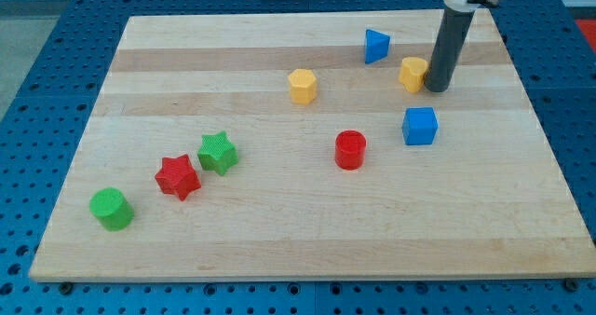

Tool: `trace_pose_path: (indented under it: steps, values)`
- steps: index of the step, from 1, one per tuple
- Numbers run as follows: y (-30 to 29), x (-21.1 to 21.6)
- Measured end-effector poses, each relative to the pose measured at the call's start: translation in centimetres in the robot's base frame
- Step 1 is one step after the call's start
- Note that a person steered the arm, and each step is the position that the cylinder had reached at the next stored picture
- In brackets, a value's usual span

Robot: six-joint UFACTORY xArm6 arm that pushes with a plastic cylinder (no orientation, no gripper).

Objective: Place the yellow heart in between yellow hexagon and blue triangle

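The yellow heart (413,73) lies near the view's upper right of the wooden board. My tip (437,88) touches its right side. The blue triangle (375,46) sits just up and left of the heart. The yellow hexagon (303,86) lies further left, near the board's upper middle. The heart is to the right of both, below the triangle's level.
A blue cube (420,126) lies just below the heart. A red cylinder (350,150) is at the middle. A green star (217,153), a red star (177,176) and a green cylinder (112,209) lie at the lower left. The board's right edge (549,129) is near my tip.
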State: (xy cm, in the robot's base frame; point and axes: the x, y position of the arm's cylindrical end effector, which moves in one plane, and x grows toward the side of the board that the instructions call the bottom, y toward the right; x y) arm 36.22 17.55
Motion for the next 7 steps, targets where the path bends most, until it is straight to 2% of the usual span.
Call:
trace_pose_path:
  steps: [6,7]
  values:
    - [-1.9,-0.2]
    - [1.1,-0.2]
